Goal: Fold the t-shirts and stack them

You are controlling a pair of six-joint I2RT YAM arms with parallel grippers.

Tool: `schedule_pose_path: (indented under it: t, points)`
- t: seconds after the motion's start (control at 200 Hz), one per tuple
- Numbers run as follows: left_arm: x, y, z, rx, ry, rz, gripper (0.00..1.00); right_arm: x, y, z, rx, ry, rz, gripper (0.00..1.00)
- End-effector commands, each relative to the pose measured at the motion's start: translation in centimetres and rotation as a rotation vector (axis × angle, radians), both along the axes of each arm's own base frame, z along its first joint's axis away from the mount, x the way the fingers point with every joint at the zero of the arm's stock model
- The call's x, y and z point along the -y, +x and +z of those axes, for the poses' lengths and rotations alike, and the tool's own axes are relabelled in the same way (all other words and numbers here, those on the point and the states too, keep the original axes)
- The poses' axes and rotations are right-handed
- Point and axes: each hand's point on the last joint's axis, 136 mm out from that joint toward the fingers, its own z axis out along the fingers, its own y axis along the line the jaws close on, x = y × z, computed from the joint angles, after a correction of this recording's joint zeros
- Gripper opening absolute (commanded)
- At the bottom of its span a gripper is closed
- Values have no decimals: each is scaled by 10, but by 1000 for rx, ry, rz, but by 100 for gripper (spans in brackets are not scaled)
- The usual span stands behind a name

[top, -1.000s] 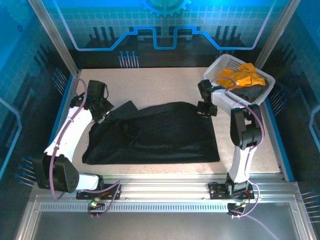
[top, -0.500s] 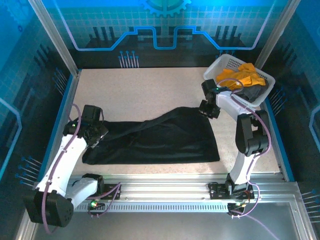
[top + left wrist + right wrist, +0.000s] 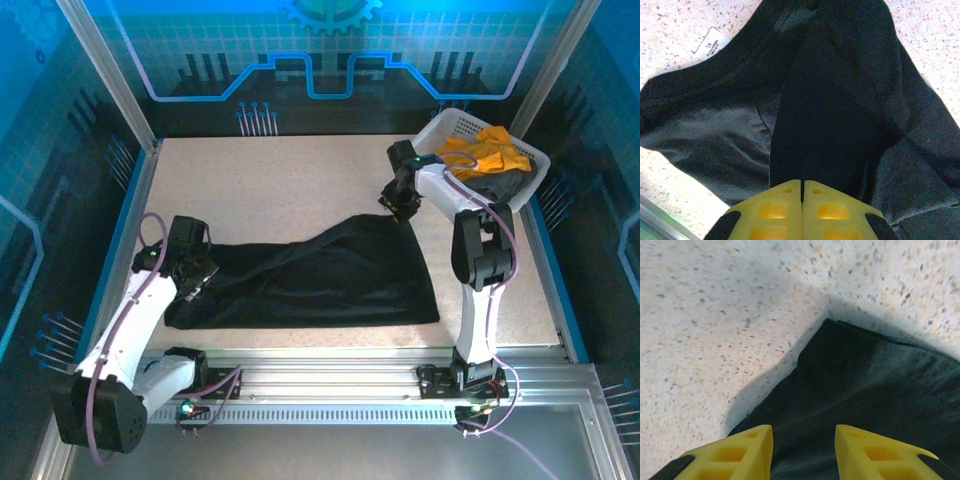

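Observation:
A large black t-shirt [image 3: 330,280] lies spread across the table, folded lengthwise with a ridge running towards its far right corner. My left gripper [image 3: 196,280] is shut on the shirt's left part; in the left wrist view its yellow fingers [image 3: 775,205] meet on a dark fold of the black t-shirt [image 3: 840,100], with a white label [image 3: 710,46] showing at the collar. My right gripper [image 3: 398,208] hovers open over the far right corner. In the right wrist view the right gripper [image 3: 804,440] has the black t-shirt [image 3: 875,380] lying free below its spread jaws.
A white lattice basket [image 3: 440,125] stands at the back right with an orange-yellow t-shirt [image 3: 490,152] and a dark grey t-shirt [image 3: 500,187] in it. Bare speckled tabletop [image 3: 290,175] stretches behind the black shirt. Blue side rails bound the table.
My left gripper has drawn the shirt's left part towards the near side, flattening it. My right gripper has opened, let go of the far right corner and shifted slightly back and left.

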Motion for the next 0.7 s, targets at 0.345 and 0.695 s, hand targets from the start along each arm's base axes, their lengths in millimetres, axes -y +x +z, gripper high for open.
schedule_pose_path:
  t: [0.345, 0.695]
  points:
    - [6, 20, 20, 61, -11, -22, 0, 1, 17, -25, -48, 19, -218, 39]
    - [8, 28, 20, 63, -19, -24, 0, -4, 20, -39, -73, 21, -220, 34]
